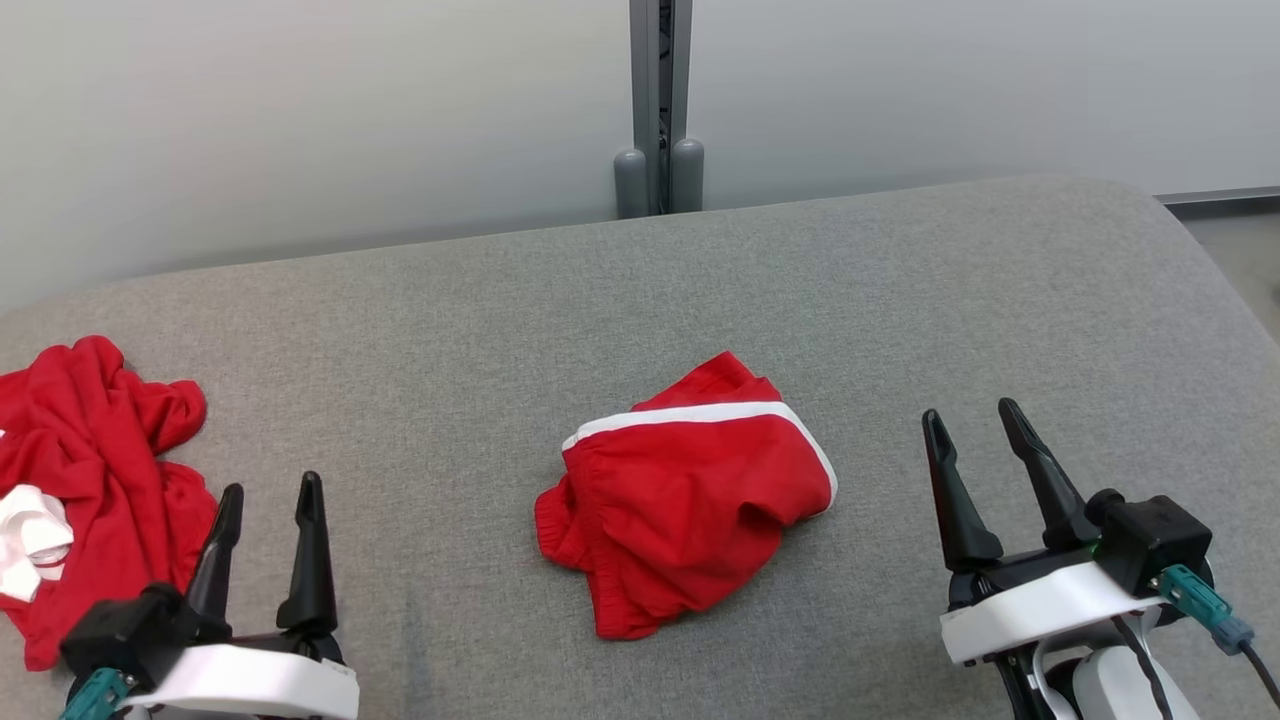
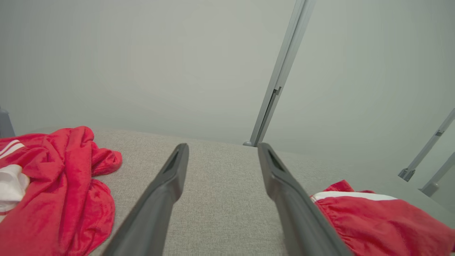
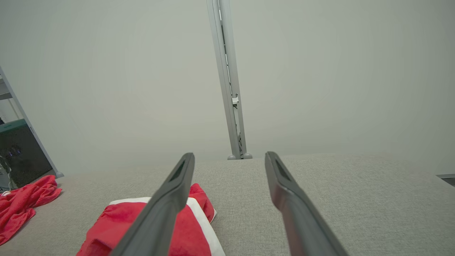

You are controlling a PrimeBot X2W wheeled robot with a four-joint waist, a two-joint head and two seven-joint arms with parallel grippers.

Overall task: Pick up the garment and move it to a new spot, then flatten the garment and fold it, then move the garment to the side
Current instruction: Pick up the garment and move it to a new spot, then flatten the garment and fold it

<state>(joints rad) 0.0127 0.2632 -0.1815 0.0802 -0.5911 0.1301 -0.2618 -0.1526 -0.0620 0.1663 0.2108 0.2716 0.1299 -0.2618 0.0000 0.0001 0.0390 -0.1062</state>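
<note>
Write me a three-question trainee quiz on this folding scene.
1. True or false: the right arm's jaws grip the red shorts.
2. The crumpled red garment lies on the grey pad at: A) the robot's left side, B) its right side, C) the middle.
3. What colour is the stripe on the shorts?
Key: 1 false, both arms' jaws stand open and empty; 2 A; 3 white.
</note>
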